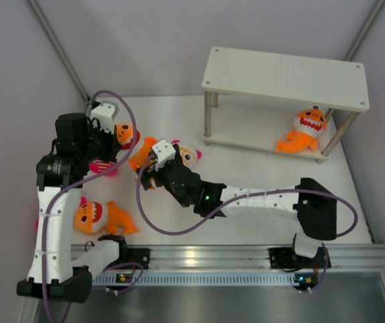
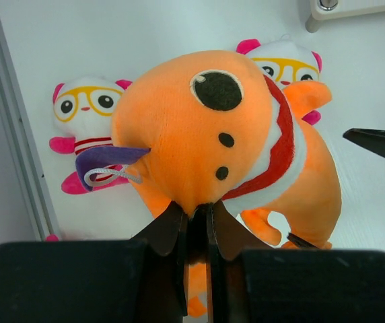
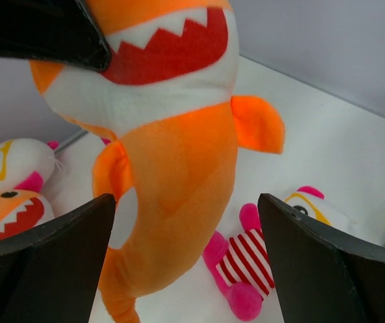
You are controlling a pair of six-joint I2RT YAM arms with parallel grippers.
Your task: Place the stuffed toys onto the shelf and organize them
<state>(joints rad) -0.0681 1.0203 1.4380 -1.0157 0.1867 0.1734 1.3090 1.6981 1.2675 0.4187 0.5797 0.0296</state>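
Left wrist: left claw (image 2: 196, 210) pinches orange shark (image 2: 192, 128); right claw (image 3: 186, 232) spread.

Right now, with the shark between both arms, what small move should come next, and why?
Probably close the right end effector on the orange shark: its fingers stand open either side of the shark's body, while the left end effector is shut on its head end.

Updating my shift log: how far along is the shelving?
Done: one shark sits on the shelf's lower tier. In hand: the left gripper clamps a second shark, right gripper open around it. Left: a third shark and three dolls on the table.
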